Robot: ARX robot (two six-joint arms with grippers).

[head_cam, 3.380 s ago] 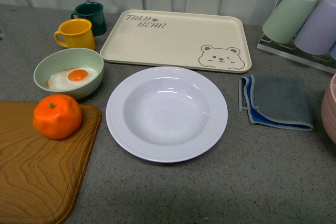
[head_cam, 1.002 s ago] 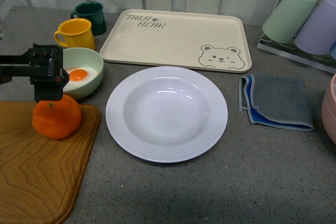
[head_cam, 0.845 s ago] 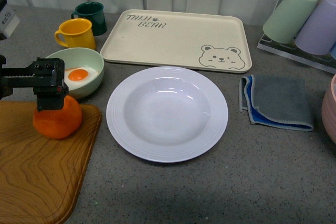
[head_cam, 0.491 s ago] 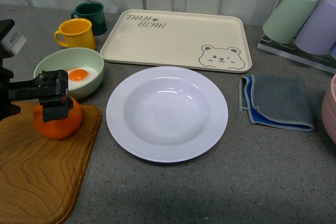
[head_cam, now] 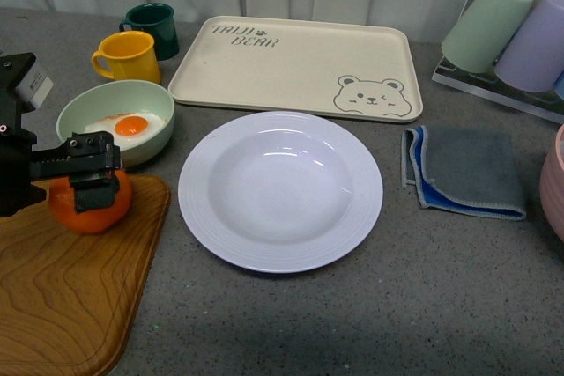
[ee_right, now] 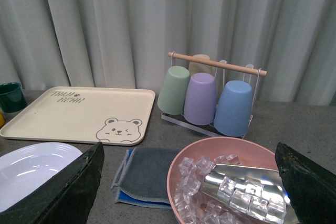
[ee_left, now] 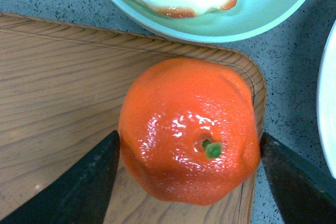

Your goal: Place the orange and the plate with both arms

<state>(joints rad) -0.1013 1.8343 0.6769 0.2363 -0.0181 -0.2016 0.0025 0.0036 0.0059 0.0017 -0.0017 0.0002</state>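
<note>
Since half a second ago your left gripper [head_cam: 88,184] has sunk lower around the orange [head_cam: 84,220], which sits at the left of the front view on the wooden board [head_cam: 62,297], just below the green bowl [head_cam: 70,112]. Its jaws flank the fruit, right against the skin; you cannot tell whether they pinch it. Your plate [head_cam: 280,189] lies mid-frame on the bench [head_cam: 423,288], below the bear tray [head_cam: 291,63]. Your right gripper [ee_right: 181,198] holds its jaws wide apart.
</note>
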